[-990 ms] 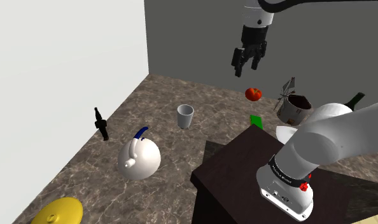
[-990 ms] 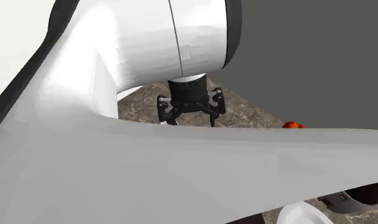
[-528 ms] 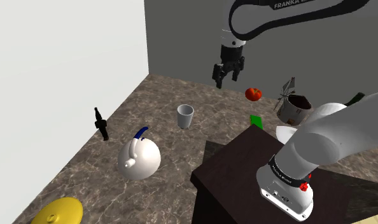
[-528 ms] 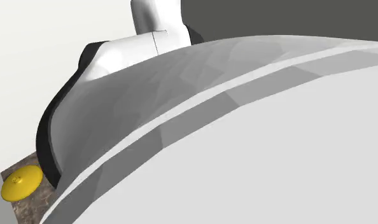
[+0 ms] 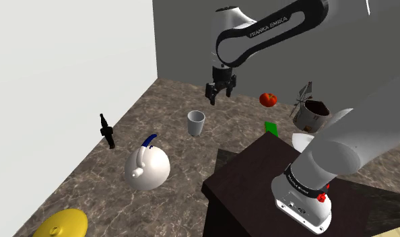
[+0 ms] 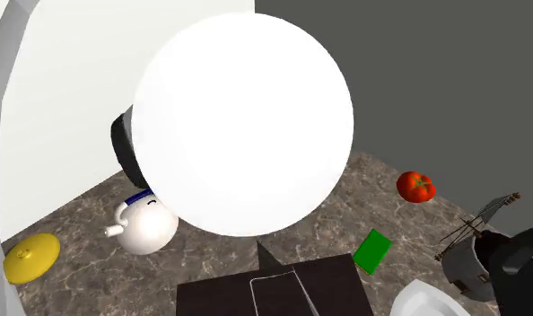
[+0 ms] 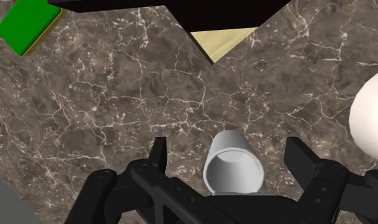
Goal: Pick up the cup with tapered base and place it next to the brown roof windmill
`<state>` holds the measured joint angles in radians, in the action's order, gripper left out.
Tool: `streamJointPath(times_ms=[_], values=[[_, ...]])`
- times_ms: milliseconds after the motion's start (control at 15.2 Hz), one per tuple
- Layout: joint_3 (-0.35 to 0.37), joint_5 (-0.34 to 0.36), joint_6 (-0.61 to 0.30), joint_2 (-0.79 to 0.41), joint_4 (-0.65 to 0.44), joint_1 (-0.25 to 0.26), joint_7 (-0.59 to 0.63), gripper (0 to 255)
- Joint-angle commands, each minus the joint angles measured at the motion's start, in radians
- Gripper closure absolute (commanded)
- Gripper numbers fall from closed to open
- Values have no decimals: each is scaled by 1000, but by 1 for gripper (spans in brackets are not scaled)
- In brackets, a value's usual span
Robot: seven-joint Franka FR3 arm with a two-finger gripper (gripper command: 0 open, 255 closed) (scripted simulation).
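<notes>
Black gripper, fingers apart, hovers over the grey cup in the pickup approach; next, seemingly, a descent to close around it.

Everything is carried by a dark brown marble-patterned surface. A small grey tapered cup is stood upright near its middle. A round white teapot with a blue handle, a yellow domed disc and a small black bottle are set toward the shoulder view's left. A red tomato, a flat green block and a small windmill with a dark brown top are placed toward its right.
</notes>
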<state>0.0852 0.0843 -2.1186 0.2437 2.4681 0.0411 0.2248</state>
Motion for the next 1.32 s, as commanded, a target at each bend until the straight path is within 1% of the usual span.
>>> streamJointPath(times_ms=[0,462,924,1254], values=[[8,10,-62,-83,-25,1,16,0],[30,64,-221,-358,-142,17,87,0],[24,128,-318,-633,-322,55,153,0],[14,142,-363,-677,-321,58,163,0]])
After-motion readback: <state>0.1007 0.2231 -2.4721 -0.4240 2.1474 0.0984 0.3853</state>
